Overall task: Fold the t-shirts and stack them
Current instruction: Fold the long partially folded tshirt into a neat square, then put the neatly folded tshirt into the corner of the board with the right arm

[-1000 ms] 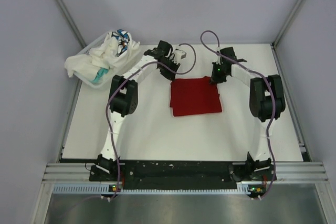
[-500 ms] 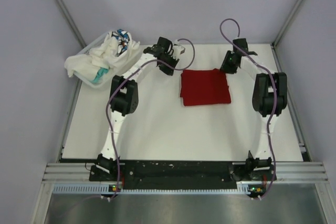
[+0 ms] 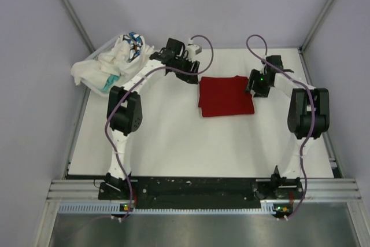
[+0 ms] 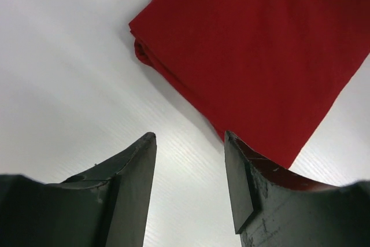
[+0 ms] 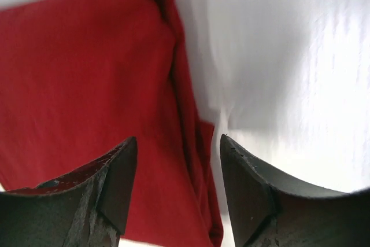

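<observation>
A white table [image 3: 173, 143] is enclosed by pale lavender walls [image 3: 34, 56], and metal rails [image 3: 202, 192] are set along its near edge. At the far left corner a white tray [image 3: 102, 92] is seen, heaped with crumpled white shirts [image 3: 110, 62]. Some cloth is draped over the tray's left rim, and teal and blue-patterned patches are shown among the folds. The left arm [image 3: 124, 114] is stretched from its base toward the far middle of the table. The left gripper [image 3: 189, 77] is held just beside the left far corner of the red shirt [image 3: 226, 96]. In the left wrist view its jaws are parted; only bare table is seen between them, and nothing is gripped. The shirt's layered corner lies just ahead of the fingers. The red shirt is folded into a rough rectangle and is laid flat on the table, at the far middle, between the two grippers and well apart from the tray. Its right edge is shown in the right wrist view as several stacked folds. The right gripper [image 3: 253, 89] is poised over that edge. Its jaws are likewise spread apart, with red cloth and white table seen below the gap, and the cloth is not clamped. The right arm [image 3: 306, 114] is bent at the table's right side.
</observation>
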You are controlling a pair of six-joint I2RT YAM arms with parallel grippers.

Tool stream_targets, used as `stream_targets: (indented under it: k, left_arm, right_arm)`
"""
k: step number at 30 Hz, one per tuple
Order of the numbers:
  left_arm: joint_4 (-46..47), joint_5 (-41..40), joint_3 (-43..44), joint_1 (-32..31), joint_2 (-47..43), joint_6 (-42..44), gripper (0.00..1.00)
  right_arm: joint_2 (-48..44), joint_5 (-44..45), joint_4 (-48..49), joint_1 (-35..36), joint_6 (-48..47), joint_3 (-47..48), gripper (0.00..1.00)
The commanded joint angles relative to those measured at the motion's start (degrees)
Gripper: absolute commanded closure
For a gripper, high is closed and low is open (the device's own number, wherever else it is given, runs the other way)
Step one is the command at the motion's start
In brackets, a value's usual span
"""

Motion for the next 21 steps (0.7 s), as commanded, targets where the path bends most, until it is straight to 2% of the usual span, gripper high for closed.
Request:
stream_targets:
  k: [1, 6, 9, 11, 13, 15, 18, 21]
  left_arm:
    - [3.8, 3.9, -2.9, -0.2, -2.1, -4.4, 0.44]
    - [4.0, 3.0, -5.1, -0.4, -1.7, -3.5, 0.44]
    - [3.2, 1.9, -5.5, -0.4, -1.7, -1.6, 0.44]
    - [2.7, 1.2, -6.2, -0.4, -2.8, 0.3, 0.44]
    - [2.7, 0.6, -7.8, -0.4, -4.5, 2.5, 0.44]
    - [2.7, -0.4, -9.4, -0.4, -6.1, 5.0, 0.44]
    - [1.4, -3.2, -10.7, -0.1, -7.9, 7.6, 0.44]
    - [-1.0, -4.0, -11.6, 0.7, -9.0, 9.6, 0.44]
  right_arm:
    - [-6.4, -7.4, 6.2, 0.3, -3.2, -4.8, 0.42]
    - [-5.6, -9.5, 8.0, 0.3, -2.8, -6.6, 0.42]
    - [-3.3, -11.5, 7.9, 0.3, -3.2, -5.9, 0.46]
    - [-2.4, -12.4, 7.4, 0.3, -3.9, -5.6, 0.6]
    - [-2.1, -12.0, 6.7, 0.3, -4.7, -5.5, 0.78]
    - [-2.5, -11.3, 6.4, 0.3, -5.6, -5.8, 0.88]
    - [-3.1, -9.0, 5.1, 0.3, -7.3, -5.8, 1.0]
    - [-4.0, -6.2, 3.1, 0.2, -10.9, -4.7, 1.0]
